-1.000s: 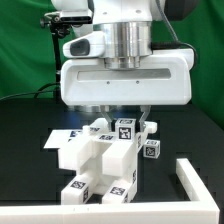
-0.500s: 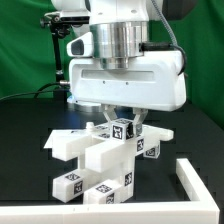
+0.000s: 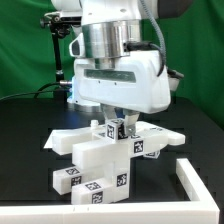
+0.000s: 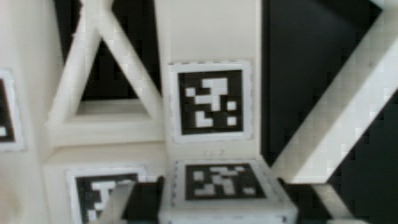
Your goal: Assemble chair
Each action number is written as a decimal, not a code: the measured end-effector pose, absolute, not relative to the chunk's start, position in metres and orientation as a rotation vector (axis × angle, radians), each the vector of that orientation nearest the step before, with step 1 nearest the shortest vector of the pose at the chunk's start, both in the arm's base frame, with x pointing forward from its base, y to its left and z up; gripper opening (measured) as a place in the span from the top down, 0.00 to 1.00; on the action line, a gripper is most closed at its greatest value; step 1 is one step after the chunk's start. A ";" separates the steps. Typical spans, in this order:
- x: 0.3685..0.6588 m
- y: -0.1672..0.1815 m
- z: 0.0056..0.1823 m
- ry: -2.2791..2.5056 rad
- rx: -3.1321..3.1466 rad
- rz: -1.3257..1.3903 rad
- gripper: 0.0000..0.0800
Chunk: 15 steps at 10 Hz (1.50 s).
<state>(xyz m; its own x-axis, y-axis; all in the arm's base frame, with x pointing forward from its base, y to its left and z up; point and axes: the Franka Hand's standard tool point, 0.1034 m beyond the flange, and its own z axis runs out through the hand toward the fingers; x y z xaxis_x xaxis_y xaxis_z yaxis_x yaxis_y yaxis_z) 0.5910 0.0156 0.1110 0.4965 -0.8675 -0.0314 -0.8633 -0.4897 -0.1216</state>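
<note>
The gripper was clamped on the top of the chair, a white block assembly with black-and-white tags, standing tilted on the black tabletop beside a white frame.

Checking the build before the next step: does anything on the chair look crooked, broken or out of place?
Nothing looks broken. The chair sits turned at an angle to the white rail on the exterior view's right, with the tool closed on its upper part, so the skew looks like handling rather than a fault.
</note>
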 end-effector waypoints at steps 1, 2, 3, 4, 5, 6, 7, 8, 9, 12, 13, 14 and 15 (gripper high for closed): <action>0.593 0.009 0.110 1.522 -2.604 -0.055 0.65; 0.593 0.006 0.110 1.514 -2.604 -0.061 0.65; 0.594 0.005 0.110 1.511 -2.606 -0.061 0.65; 0.594 0.005 0.110 1.509 -2.607 -0.061 0.65; 0.593 0.006 0.110 1.509 -2.607 -0.061 0.54; 0.593 0.006 0.110 1.509 -2.607 -0.061 0.54; 0.593 0.006 0.110 1.509 -2.607 -0.061 0.32; 0.593 0.006 0.110 1.509 -2.607 -0.060 0.21; 0.593 0.006 0.110 1.508 -2.608 -0.060 0.20; 0.587 0.015 0.127 1.487 -2.604 -0.019 0.19; 0.590 0.016 0.133 1.486 -2.596 -0.022 0.19; 0.588 0.016 0.129 1.485 -2.602 -0.019 0.19; 0.588 0.016 0.129 1.485 -2.602 -0.019 0.19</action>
<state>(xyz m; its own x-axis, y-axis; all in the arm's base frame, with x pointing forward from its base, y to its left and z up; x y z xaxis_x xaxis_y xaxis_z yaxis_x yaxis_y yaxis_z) 0.5884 0.0156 0.1291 0.5112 -0.8573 -0.0611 -0.8555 -0.5007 -0.1320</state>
